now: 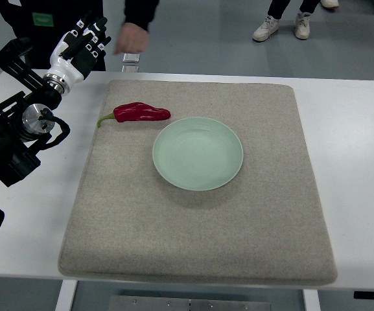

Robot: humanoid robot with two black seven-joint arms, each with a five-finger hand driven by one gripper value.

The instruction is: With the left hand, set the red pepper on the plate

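Currently the left robot hand [83, 44], black-and-white with segmented fingers, sits at the far left over the bench edge, fingers extended and relaxed, holding nothing. Its black arm [15, 129] comes in from the left edge, cables looped beside it. The glossy red pepper with a green stem [138, 113] lies flat on the square grey felt mat [199, 227], far-left part of the mat, stem pointing left toward the mat edge, tip pointing right. It is off the plate, just beside its far-left rim, and I can't tell whether the tip touches the rim. The round pale-green ceramic plate [198, 153] sits near the middle of the mat, slightly toward the far side, with nothing on it. The mat covers most of the white bench [362, 142]. Robot hand and pepper are apart, hand to the far left of the pepper. Right arm not visible. At the far edge a person's hand [131, 39] hangs over the bench edge just right of the robot hand, and another person's white sneakers [284, 27] stand on the grey floor further right.
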